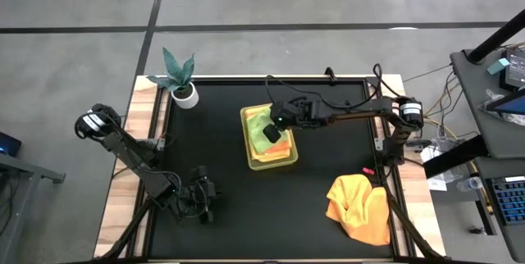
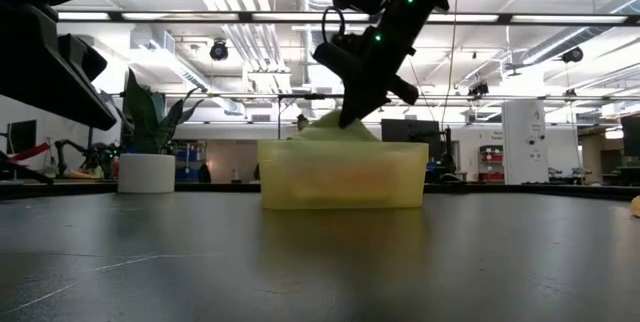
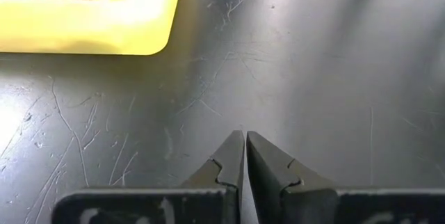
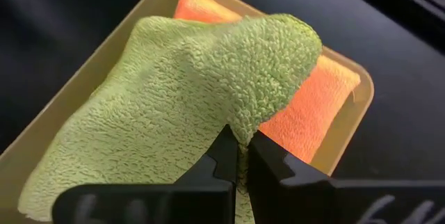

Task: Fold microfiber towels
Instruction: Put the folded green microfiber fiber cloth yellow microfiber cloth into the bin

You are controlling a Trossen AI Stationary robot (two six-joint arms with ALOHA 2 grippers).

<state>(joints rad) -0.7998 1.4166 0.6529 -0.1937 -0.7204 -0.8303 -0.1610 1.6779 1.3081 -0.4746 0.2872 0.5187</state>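
A yellow-green tray (image 1: 253, 159) stands in the middle of the black table. In it a light green microfiber towel (image 4: 174, 99) lies over a folded orange towel (image 4: 306, 116). My right gripper (image 4: 240, 151) reaches over the tray from the table's right side and is shut on the green towel (image 1: 261, 131). My left gripper (image 3: 245, 147) waits shut above the bare table near the near left edge (image 1: 201, 202). A crumpled heap of yellow-orange towels (image 1: 358, 207) lies on the table at the near right. My right gripper pinches a raised fold of the green towel (image 4: 240, 128) between its two fingers, near the towel's edge over the orange one. The fingers slant down from the table's right side. The cloth peaks up at the fingers (image 2: 338, 127); the rest lies in the tray.
A potted plant (image 1: 180, 79) in a white pot stands at the far left corner. Wooden rails (image 1: 135, 149) border the mat on the left and right. Bare black mat (image 1: 221, 231) lies between the tray and the near edge.
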